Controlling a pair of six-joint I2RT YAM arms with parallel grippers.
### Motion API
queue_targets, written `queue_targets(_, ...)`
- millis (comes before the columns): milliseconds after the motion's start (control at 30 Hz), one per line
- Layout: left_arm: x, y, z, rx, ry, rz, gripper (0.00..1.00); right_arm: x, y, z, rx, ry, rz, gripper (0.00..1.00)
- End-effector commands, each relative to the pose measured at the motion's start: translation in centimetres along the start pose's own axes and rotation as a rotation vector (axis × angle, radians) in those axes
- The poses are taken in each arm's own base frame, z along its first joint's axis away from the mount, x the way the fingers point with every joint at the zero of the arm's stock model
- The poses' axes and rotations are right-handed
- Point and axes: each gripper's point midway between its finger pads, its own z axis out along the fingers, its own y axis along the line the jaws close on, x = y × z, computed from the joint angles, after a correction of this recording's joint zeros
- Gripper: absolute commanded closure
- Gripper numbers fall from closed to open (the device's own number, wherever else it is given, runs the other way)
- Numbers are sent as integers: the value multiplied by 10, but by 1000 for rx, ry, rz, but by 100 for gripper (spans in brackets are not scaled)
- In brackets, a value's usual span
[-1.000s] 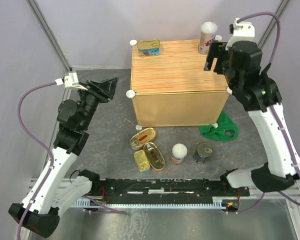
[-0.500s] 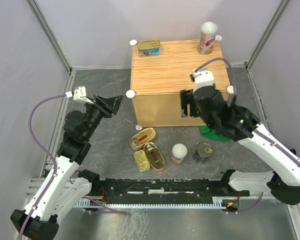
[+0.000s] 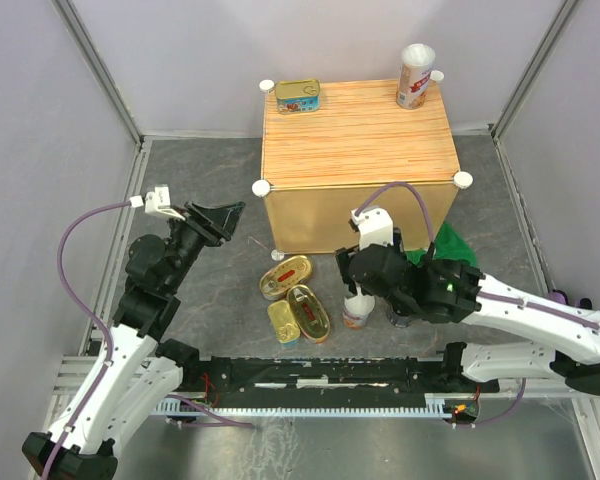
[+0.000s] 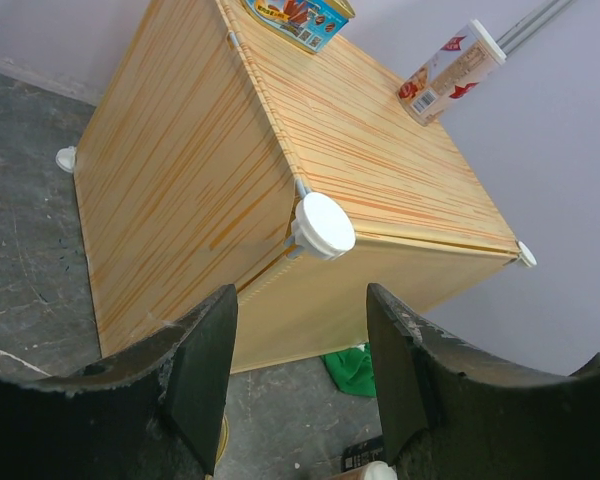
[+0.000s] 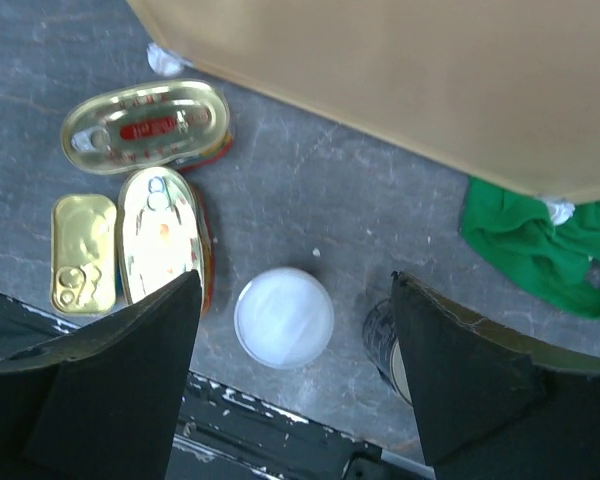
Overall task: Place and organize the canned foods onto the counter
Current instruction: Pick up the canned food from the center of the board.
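R claw (image 3: 354, 284) hangs just above short white-lidded can (image 3: 357, 316); gold tin (image 3: 298, 96) & tall can (image 3: 414, 76) atop counter (image 3: 355, 135).

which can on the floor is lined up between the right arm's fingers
The white-lidded round can, centred below the gap between the right fingers. The gold oval tins and rectangular tin lie off to one side, the dark can to the other.

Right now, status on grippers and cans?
Left gripper open, empty, facing counter corner. Right gripper open over white-lidded can, not gripping. Rectangular tin and tall can on counter; five on floor. Green cloth by counter base, not blocking.
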Motion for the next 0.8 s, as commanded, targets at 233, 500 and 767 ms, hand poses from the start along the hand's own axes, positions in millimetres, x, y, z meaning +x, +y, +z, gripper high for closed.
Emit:
queue_targets(233,-2,-12,-4,59,-15,-50,39,35,-11,-11,27,25,101,11)
queue_targets(500,2,-10,-7,59,-17,-65,39,59,-3,-8,14,82,90,10)
queue_targets(767,1,-7,-5,47,-20,-68,39,78,6,-2,-7,115,101,10)
